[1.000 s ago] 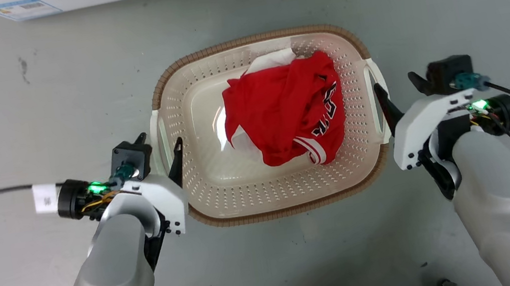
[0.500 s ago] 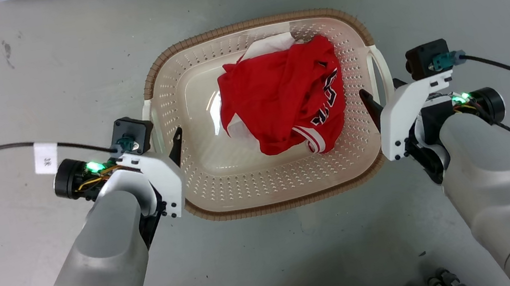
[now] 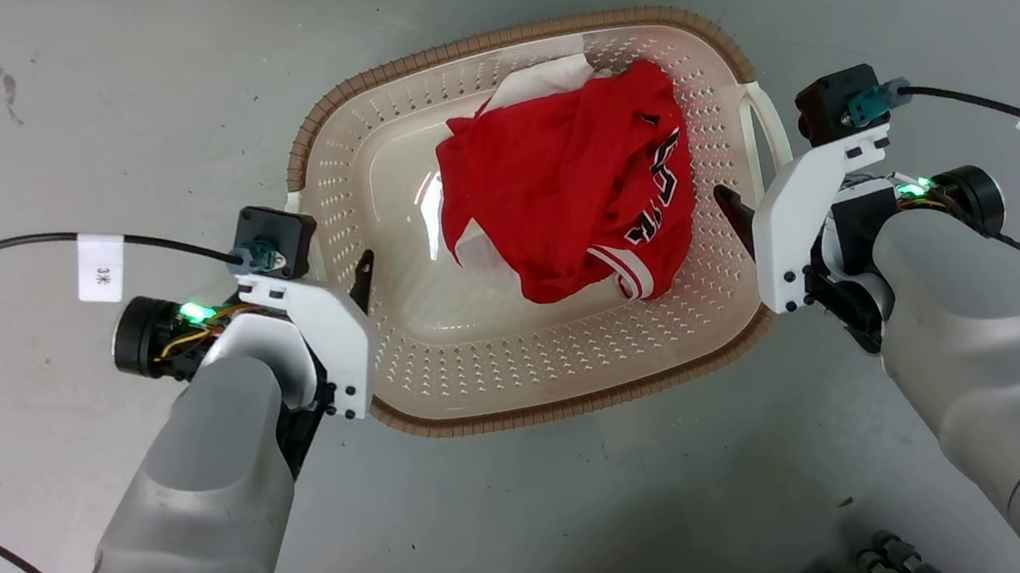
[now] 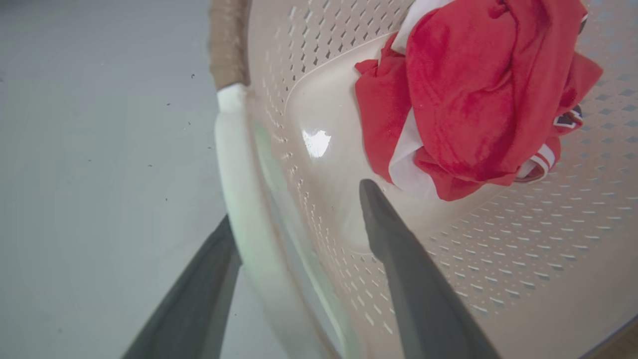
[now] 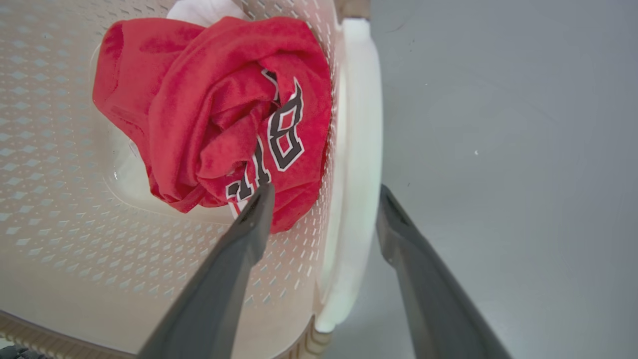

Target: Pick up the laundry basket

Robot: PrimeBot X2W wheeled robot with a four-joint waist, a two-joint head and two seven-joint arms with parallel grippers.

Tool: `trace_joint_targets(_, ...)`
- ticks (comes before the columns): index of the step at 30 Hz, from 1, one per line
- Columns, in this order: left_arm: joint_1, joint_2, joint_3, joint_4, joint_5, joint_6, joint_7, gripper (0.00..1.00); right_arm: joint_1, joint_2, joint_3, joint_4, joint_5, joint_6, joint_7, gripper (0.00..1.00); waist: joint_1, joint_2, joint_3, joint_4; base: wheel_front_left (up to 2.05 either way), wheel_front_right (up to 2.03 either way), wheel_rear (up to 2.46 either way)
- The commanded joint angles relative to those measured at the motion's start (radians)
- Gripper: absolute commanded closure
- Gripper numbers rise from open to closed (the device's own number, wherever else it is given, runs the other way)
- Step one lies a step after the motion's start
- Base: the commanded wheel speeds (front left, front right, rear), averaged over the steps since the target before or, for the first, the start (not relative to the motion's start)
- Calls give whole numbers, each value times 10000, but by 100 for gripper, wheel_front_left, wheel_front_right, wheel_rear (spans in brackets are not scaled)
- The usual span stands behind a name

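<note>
The laundry basket (image 3: 578, 405), cream and perforated with a brown rim, sits on the grey floor and holds a red garment (image 3: 566, 187). My left gripper (image 3: 332, 275) is open at the basket's left side. In the left wrist view it (image 4: 296, 204) straddles the white left handle (image 4: 234, 164), one finger outside and one inside the basket wall (image 4: 498, 249). My right gripper (image 3: 757, 194) is open at the right side. In the right wrist view it (image 5: 326, 192) straddles the white right handle (image 5: 359, 124). Whether the fingers touch the handles I cannot tell.
Grey floor (image 3: 39, 114) surrounds the basket on all sides. Black cables with white tags (image 3: 101, 268) trail from both wrists across the floor. A small dark object (image 3: 885, 564) lies at the bottom edge near my right arm.
The head camera has tilted, so the white appliance edge at the top has left the picture. Both grippers have moved in on the basket; the right one's inner finger now sits inside the wall.
</note>
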Motion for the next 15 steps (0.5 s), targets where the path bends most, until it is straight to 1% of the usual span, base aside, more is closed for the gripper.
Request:
trace_joint_targets(1,-114,91,-180,-29,-165,-16,66,0,-224,-9,72,58,101,-6,38,0,0,0,27,-9,0,0,0)
trace_joint_targets(8,-331,287,-737,41,-641,-16,174,0,-402,-8,280,199,455,-6,138,0,0,0,144,1,0,0,0)
trace_joint_targets(15,-464,280,-1129,164,-1071,-17,143,0,-430,-9,375,340,529,-6,169,0,0,0,183,57,0,0,0)
